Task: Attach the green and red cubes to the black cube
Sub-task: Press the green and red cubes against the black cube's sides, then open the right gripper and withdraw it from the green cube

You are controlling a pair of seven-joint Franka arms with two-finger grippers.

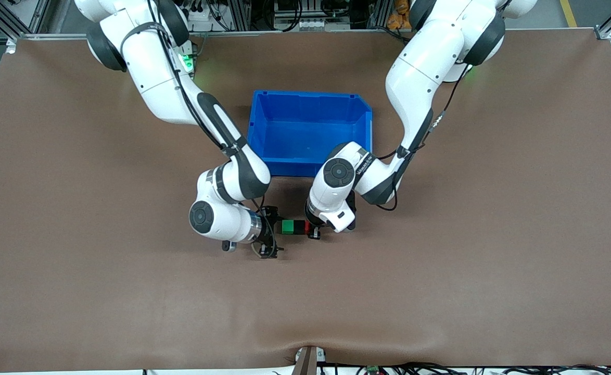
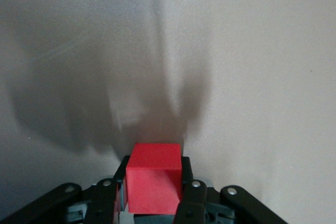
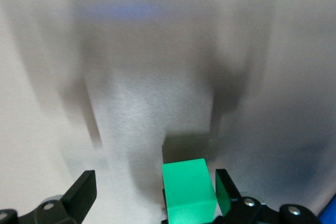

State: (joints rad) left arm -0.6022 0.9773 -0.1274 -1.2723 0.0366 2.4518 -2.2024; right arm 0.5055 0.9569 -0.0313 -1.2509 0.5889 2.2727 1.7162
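The green cube, the black cube and the red cube stand in one row, touching, nearer to the front camera than the blue bin. My left gripper is shut on the red cube, which fills its jaws in the left wrist view. My right gripper is open at the green end of the row. In the right wrist view the green cube sits between its wide-spread fingers, close to one finger. The black cube is hidden in both wrist views.
The blue bin stands empty at mid-table, just farther from the front camera than both grippers. Brown table mat lies all around.
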